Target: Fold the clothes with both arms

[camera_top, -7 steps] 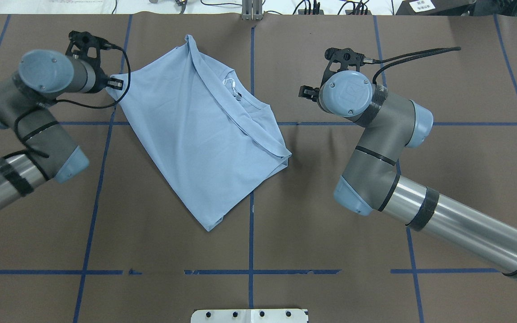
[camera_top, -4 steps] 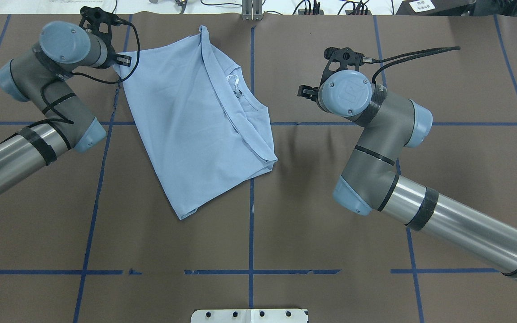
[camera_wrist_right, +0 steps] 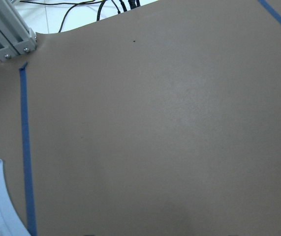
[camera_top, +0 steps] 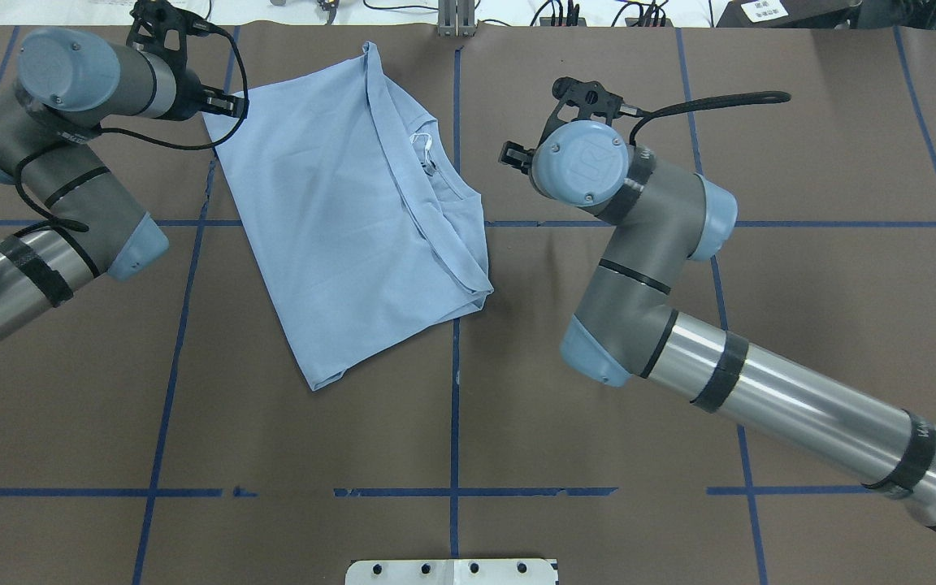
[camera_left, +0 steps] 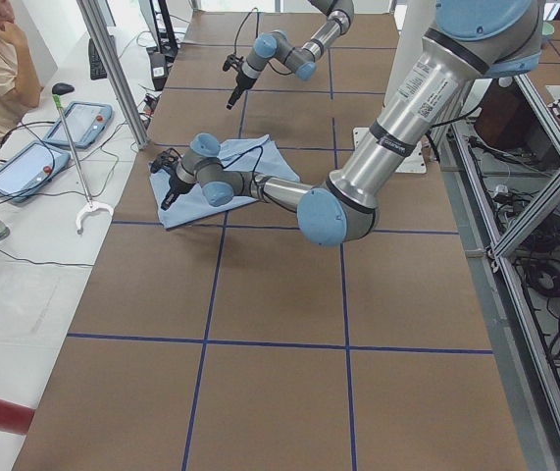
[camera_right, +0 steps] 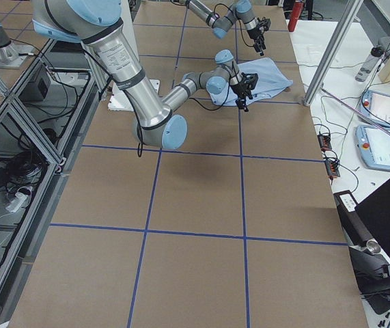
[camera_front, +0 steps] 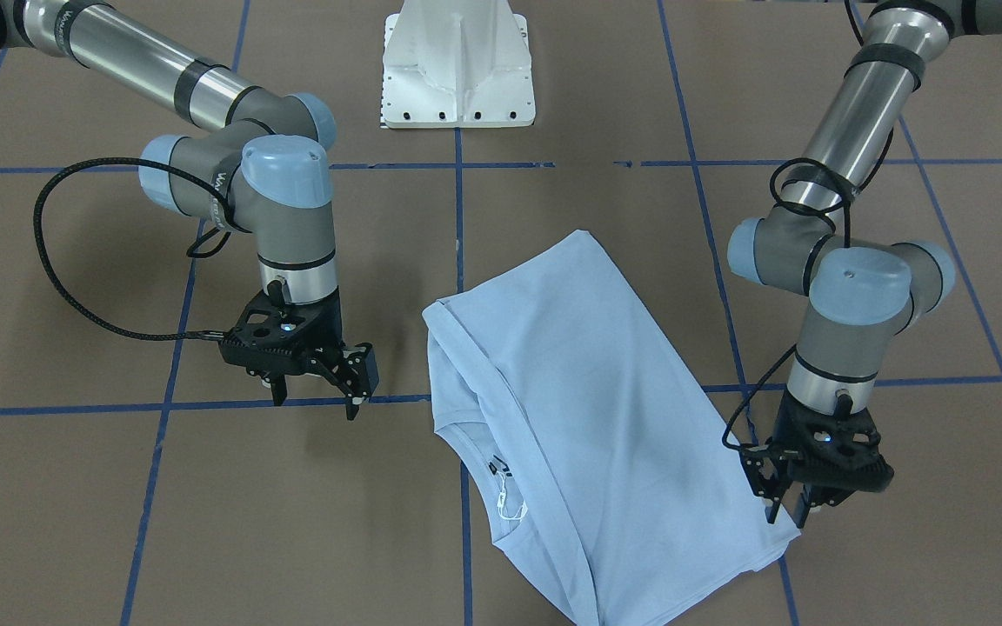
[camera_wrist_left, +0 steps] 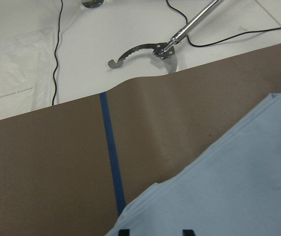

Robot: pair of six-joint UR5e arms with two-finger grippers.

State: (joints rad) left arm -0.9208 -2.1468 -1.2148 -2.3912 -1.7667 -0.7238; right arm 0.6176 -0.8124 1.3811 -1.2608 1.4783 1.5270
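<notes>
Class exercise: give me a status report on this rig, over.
Left tool shut on T-shirt corner. Right tool open, clear of shirt. Shirt half-folded. Nothing obstructing.

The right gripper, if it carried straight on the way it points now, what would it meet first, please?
The right gripper points down at bare brown table, beside the T-shirt and apart from it, so probably the table first.

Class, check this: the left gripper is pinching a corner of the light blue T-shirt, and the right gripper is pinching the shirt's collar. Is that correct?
Not quite. The right gripper holds nothing: in the front-facing view it hangs open above the brown table, clear of the T-shirt and its collar. The left gripper is indeed shut on a shirt corner.
</notes>
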